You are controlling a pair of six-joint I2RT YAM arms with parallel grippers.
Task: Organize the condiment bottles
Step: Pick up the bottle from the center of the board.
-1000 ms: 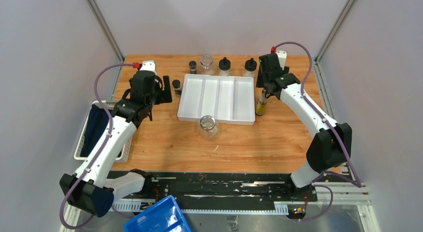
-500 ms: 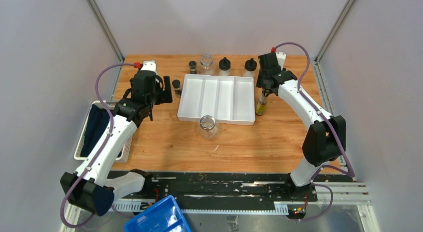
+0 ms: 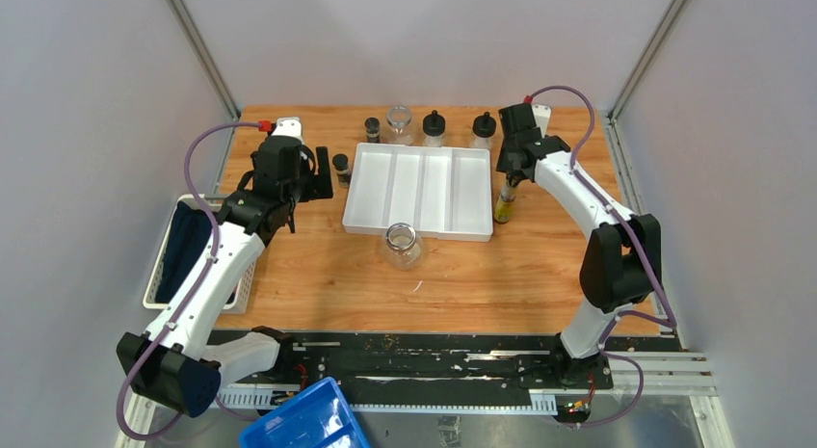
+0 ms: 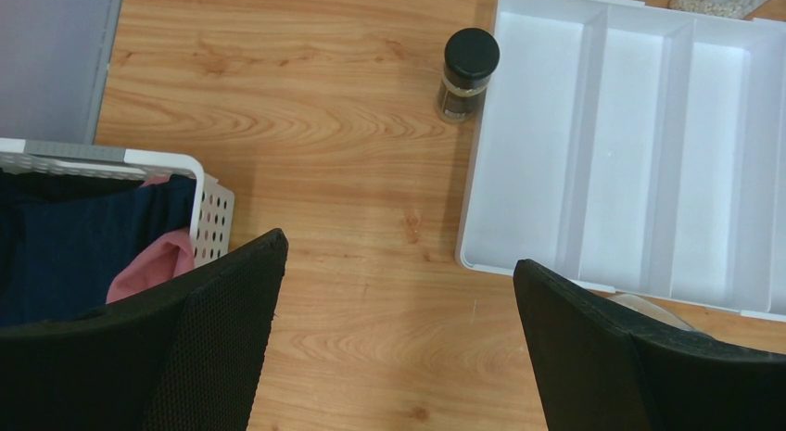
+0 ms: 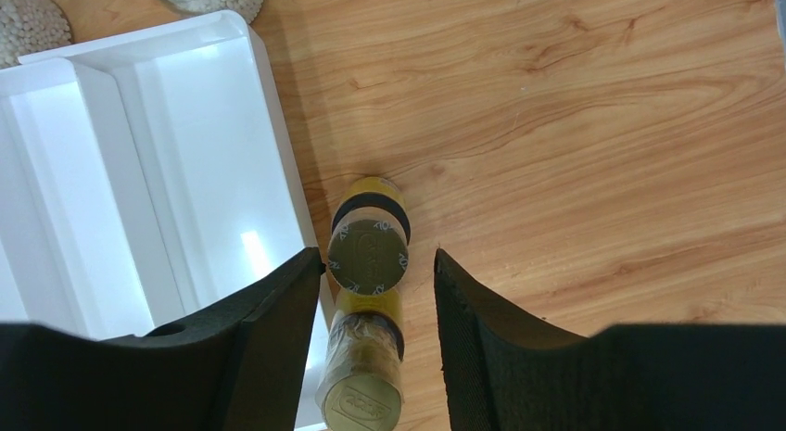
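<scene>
The right arm (image 3: 590,205) has pulled its elbow in toward the table since a second ago. The right claw (image 5: 377,260) has stayed over the same spot, and the left arm (image 3: 217,265) has not moved.

There are eight little containers around the white tray (image 3: 369,220), and none are in it.
- Two tiny shakers: one shaker (image 3: 372,130) at 11 o'clock from the tray and the other shaker (image 4: 467,72) at 9 o'clock, just beside the tray's edge.
- Two glass jars: one jar (image 3: 399,123) at 12 o'clock and the other jar (image 3: 402,246) at 6 o'clock.
- Two round bottles: one round bottle (image 3: 434,128) at 12 o'clock and the other round bottle (image 3: 483,130) at 1 o'clock.
- Two oil bottles at 3 o'clock: one oil bottle (image 5: 369,257) and a second oil bottle (image 5: 361,394) just beside it.

The tray has four long slots.

The right claw is open. Its two fingers sit on either side of the first oil bottle's cap, with a gap on one side. The left claw (image 4: 399,255) is wide open with only bare table under it.

From the top camera the two oil bottles look like one, with the claw partly hiding them. The basket (image 4: 211,209) of cloth at 9 o'clock and the blue bin (image 3: 303,421) at 7 o'clock are cut off.
</scene>
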